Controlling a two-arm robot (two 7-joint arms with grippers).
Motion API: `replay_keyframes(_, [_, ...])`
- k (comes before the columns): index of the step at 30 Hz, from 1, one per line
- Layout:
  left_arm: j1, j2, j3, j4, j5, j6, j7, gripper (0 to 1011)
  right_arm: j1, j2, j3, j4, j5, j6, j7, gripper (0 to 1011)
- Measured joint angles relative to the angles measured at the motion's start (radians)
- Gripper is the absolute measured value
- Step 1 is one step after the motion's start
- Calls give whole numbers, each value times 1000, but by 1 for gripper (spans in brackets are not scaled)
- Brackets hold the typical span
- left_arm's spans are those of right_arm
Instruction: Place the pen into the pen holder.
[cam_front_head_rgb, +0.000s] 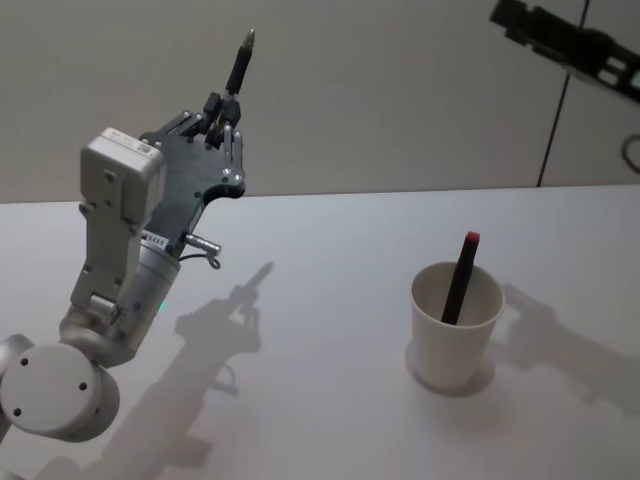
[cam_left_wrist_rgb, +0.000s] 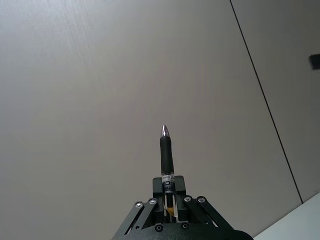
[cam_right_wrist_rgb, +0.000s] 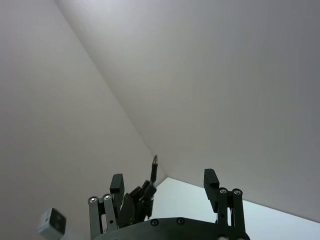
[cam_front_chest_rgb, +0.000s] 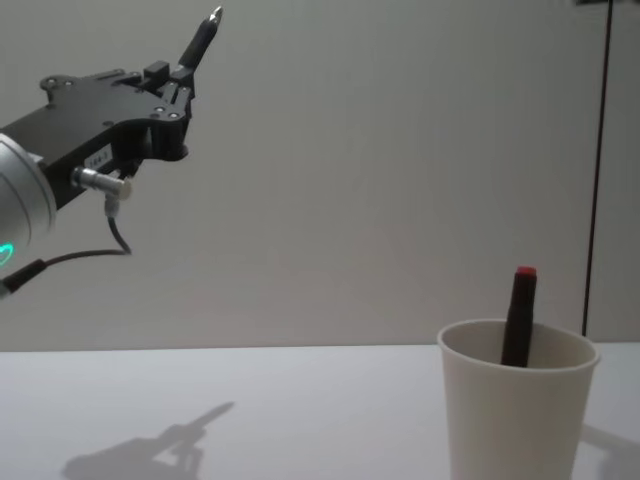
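The pen (cam_front_head_rgb: 238, 68), black with a silver tip, is at the upper left of the head view. It points up, and the left gripper (cam_front_head_rgb: 222, 118) clamps its lower end high above the table (cam_front_head_rgb: 330, 410). The pen holder (cam_front_head_rgb: 452, 345) stands at the lower right, and a red-capped pen (cam_front_head_rgb: 462, 275) leans inside it. The right gripper (cam_right_wrist_rgb: 163, 176), raised at the upper right, has its fingers spread and is empty.

A plain grey wall (cam_front_head_rgb: 400, 90) with a dark vertical seam (cam_front_head_rgb: 553, 130) backs the white table (cam_front_head_rgb: 330, 420).

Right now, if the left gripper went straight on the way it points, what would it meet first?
Nothing close: the left gripper, holding the pen tip-up, aims above the table at the bare wall, probably first.
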Motion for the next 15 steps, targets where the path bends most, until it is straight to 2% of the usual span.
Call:
replay_keyframes(7, [-13,-5,-1,-2,-6,-20,-56,132,48,-59,-38,57,-2,-8,-60,1002])
replay_keyframes(15, [-49,-27,-2,-5,-12,-40,-117,132,70,-100,-71,80,24,1,-113,1002])
